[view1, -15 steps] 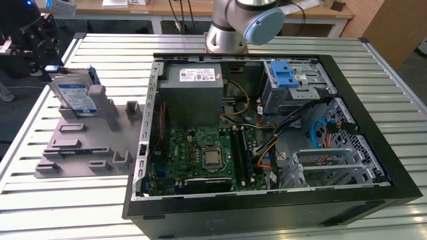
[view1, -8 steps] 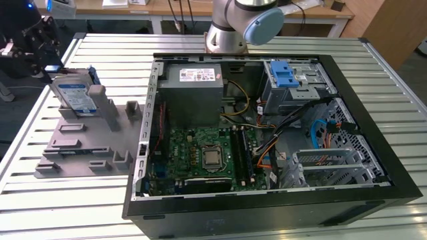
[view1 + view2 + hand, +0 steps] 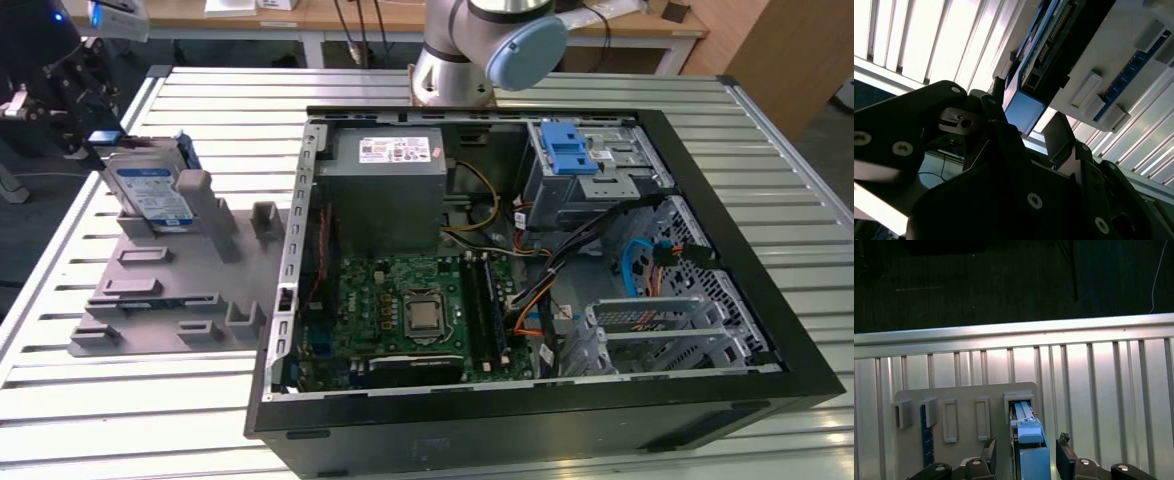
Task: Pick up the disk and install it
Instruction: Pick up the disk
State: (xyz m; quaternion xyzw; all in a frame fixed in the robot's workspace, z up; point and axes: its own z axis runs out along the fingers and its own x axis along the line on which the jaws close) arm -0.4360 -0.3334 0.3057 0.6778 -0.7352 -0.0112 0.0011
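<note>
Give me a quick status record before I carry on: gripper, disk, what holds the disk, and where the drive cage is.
gripper: open, one of its fingers on each side of the disk, gaps visible in the first wrist view
disk: upright on edge, on the exterior view's left, outside the computer case
holder: grey fixture, disk seated in one of its slots
grasp: not yet closed on the disk
drive cage: inside the case, with a blue latch, on the exterior view's right
surface: slatted metal table

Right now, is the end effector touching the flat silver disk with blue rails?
Apart. In the first wrist view, the end effector straddles the disk with gaps both sides.
</note>
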